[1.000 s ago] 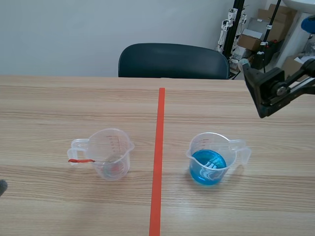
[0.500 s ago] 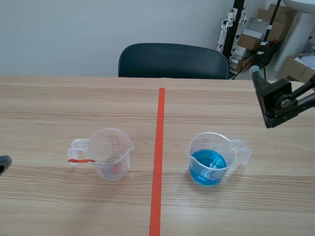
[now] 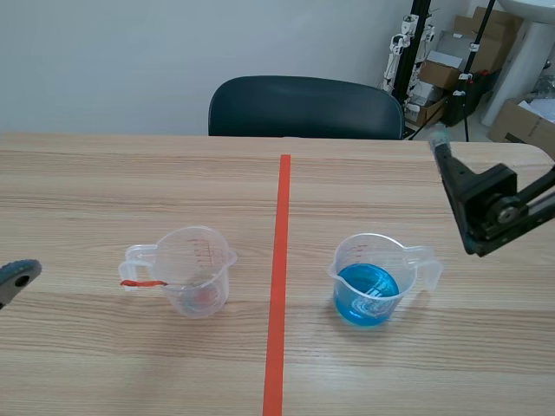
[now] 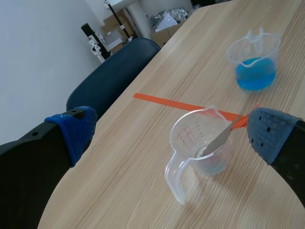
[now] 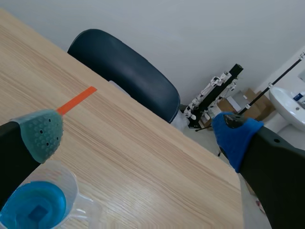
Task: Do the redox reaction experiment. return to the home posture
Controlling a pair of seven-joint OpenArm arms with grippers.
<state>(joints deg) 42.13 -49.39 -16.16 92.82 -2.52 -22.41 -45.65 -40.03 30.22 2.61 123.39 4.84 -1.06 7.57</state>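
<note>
Scene view: counting two clear measuring cups on the table (image 3: 87,191), a left cup (image 3: 198,270) holding one red-handled spatula (image 4: 217,139) and a blue cup (image 3: 371,282) holding blue liquid, well apart either side of one tape line (image 3: 279,260), one dark chair (image 3: 303,106) beyond. Spreading wide and pinching nothing: left gripper (image 4: 174,131) facing the left cup, right gripper (image 5: 139,132) hanging above and beside the blue cup. Bearing red graduation marks on the left cup, too small for reading.

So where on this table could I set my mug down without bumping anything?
Bare table stretches from the clear cup and blue-liquid cup back to the chair, and along the tape line between them. It's tighter past the blue-liquid cup, near the right gripper.
</note>
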